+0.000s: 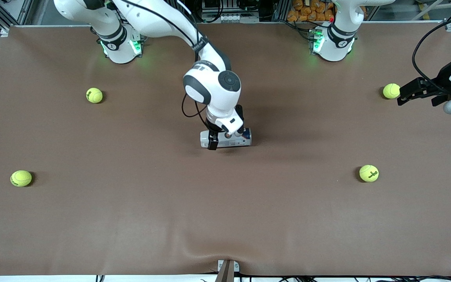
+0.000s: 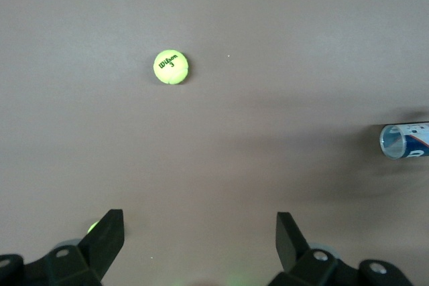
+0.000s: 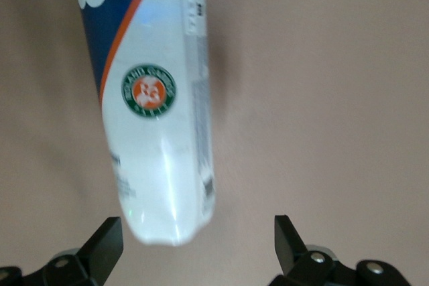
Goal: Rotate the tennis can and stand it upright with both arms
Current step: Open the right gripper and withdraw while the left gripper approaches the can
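Observation:
The tennis can (image 1: 234, 142) lies on its side in the middle of the brown table. Its white and navy label shows in the right wrist view (image 3: 157, 118). My right gripper (image 1: 225, 138) is low over the can and open. In its wrist view (image 3: 198, 232) the can's white end sits between the fingers, closer to one of them and touching neither. My left gripper (image 1: 415, 102) is open and empty, up over the left arm's end of the table. Its wrist view (image 2: 198, 229) shows the can's open silver rim (image 2: 404, 140) at the frame edge.
Several yellow-green tennis balls lie about: one (image 1: 391, 91) beside the left gripper, one (image 1: 368, 173) nearer the front camera, also in the left wrist view (image 2: 171, 67), and two at the right arm's end (image 1: 94, 95) (image 1: 21, 178).

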Tool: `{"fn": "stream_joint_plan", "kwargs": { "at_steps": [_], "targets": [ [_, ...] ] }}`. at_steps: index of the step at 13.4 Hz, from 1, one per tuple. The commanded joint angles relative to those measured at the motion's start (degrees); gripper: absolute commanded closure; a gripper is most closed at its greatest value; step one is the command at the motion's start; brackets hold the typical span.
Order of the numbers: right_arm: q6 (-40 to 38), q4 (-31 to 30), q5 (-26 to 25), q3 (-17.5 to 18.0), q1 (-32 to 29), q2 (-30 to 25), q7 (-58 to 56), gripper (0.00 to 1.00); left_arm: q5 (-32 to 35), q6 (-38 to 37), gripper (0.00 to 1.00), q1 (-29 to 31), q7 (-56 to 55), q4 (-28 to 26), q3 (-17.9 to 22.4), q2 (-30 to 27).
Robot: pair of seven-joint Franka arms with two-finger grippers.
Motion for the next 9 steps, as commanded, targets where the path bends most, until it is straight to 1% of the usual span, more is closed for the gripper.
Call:
{"fn": "stream_joint_plan", "kwargs": {
  "at_steps": [1,3,4,6,9],
  "targets": [
    [-6.6,-0.7,-1.1,0.5,-1.4,-7.1,-0.6,0.0,-4.6,-1.1,0.0,0.4,-0.2,0.6,-0.3,1.1],
    [-13.5,1.4,-1.5,0.3,-1.9,-10.7,0.1,0.0,-9.2,-1.1,0.0,0.4,0.0,0.3,-0.3,2.2],
    [-17.3,3.4,-1.5,-0.8,-2.1,-11.5,0.1,0.0,-11.1,-1.1,0.0,0.2,0.0,0.3,-0.2,3.0],
    [-21.9,9.8,-1.4,-5.2,-2.4,-11.4,0.1,0.0,-15.7,-0.9,0.0,-0.1,0.1,0.3,-0.3,4.6],
    [-22.9,15.3,-1.4,-12.9,-2.5,-11.5,0.4,0.0,-23.4,-0.5,0.0,-0.2,0.0,-0.4,-0.3,7.0]
  ]
}}
